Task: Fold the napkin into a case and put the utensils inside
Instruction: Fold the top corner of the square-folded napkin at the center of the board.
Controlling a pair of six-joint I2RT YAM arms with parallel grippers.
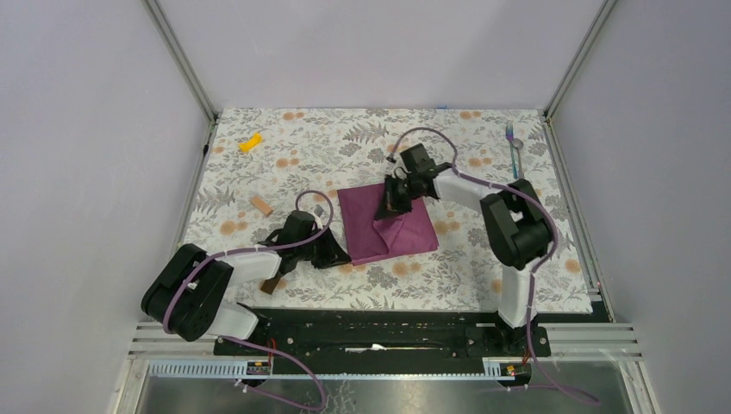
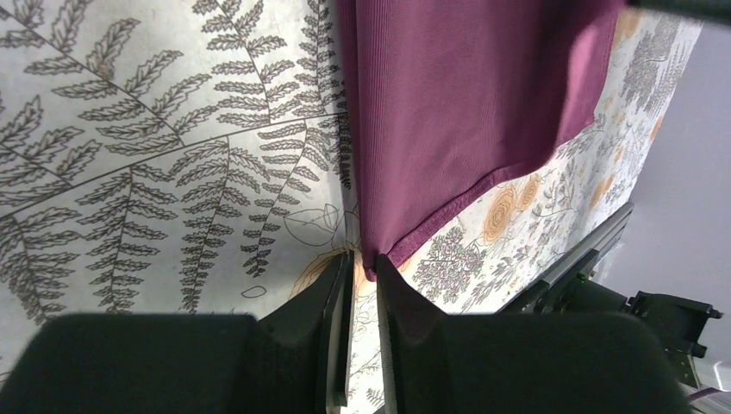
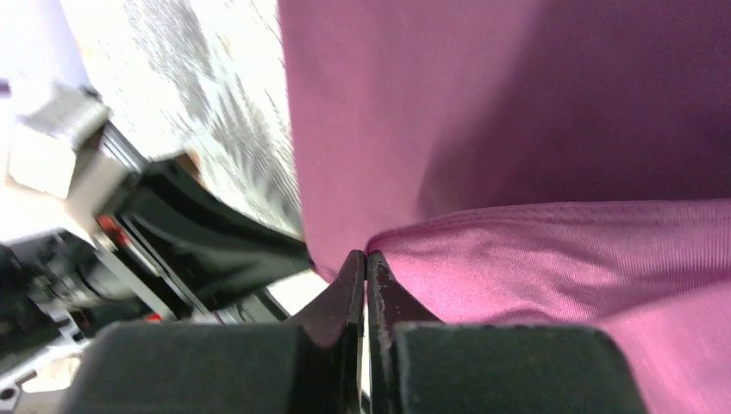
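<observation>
The plum-magenta napkin [image 1: 398,231] lies mid-table, partly folded, with one edge raised. My right gripper [image 1: 392,203] is shut on that raised edge and holds it above the rest of the cloth. In the right wrist view the tips [image 3: 366,257] pinch the napkin [image 3: 534,129]. My left gripper [image 1: 334,252] is at the napkin's near-left corner. In the left wrist view its tips [image 2: 365,267] stand slightly apart, with the corner of the napkin [image 2: 465,103] just between them. The fork and spoon [image 1: 514,148] lie side by side at the far right. No finished case shows.
A small yellow piece [image 1: 250,142] lies at the far left. A small brown block [image 1: 261,205] lies left of the napkin. The floral tablecloth [image 1: 284,181] covers the table. Frame posts and grey walls close in the sides, and a rail runs along the near edge.
</observation>
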